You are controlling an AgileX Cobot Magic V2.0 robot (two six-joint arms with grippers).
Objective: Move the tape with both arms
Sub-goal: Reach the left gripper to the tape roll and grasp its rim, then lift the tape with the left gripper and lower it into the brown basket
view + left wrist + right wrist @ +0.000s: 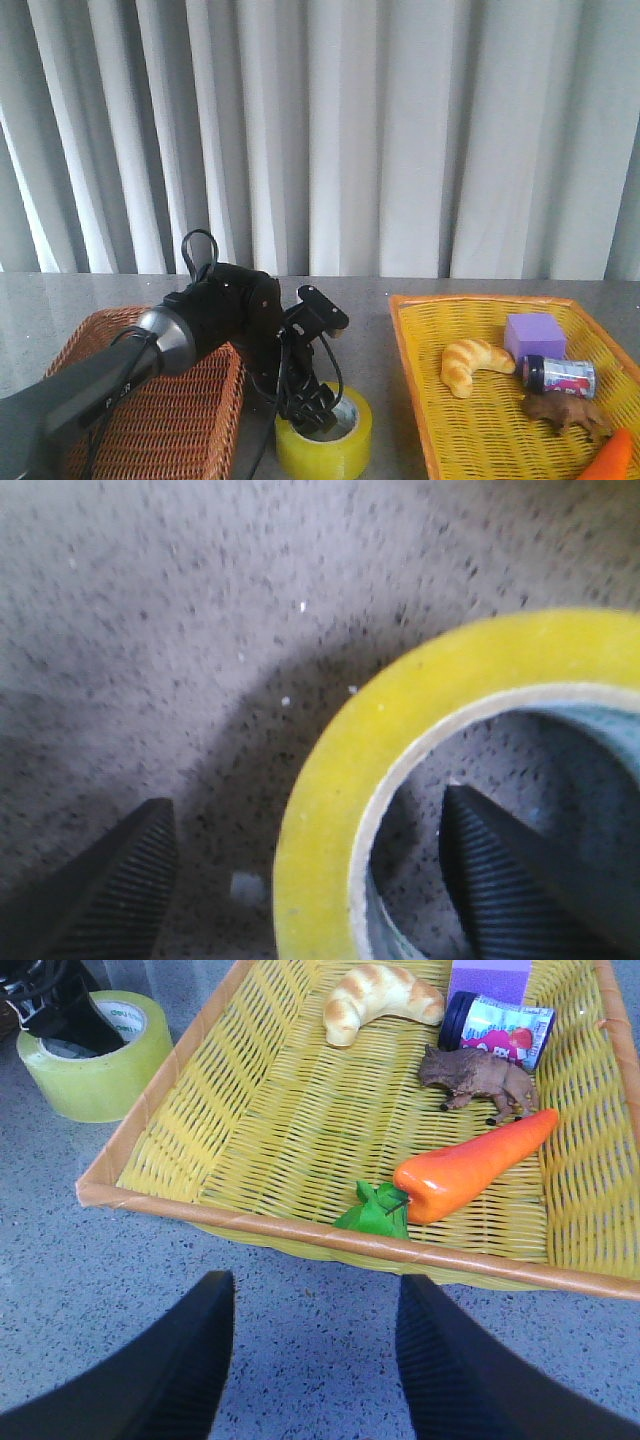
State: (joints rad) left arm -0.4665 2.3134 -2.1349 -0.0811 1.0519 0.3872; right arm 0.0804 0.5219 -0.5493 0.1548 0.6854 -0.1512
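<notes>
1. Tape bottom centre of front view, flat on table between brown basket and yellow basket.
2. Left gripper spread, straddling roll wall: one finger in the core, the other outside. Likely set for a wall pinch.
3. Left arm reaching from lower left, wrist bent down.
4. Right gripper parted, empty, hovering just short of yellow basket rim, probably waiting for handover.

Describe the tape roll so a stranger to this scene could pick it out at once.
Find the grey speckled table with a brown wicker basket on the left and a yellow basket on the right. On the bare strip between them stands the tape. It alone is a squat translucent yellow ring, lying flat, with the left gripper reaching down into its hole.
</notes>
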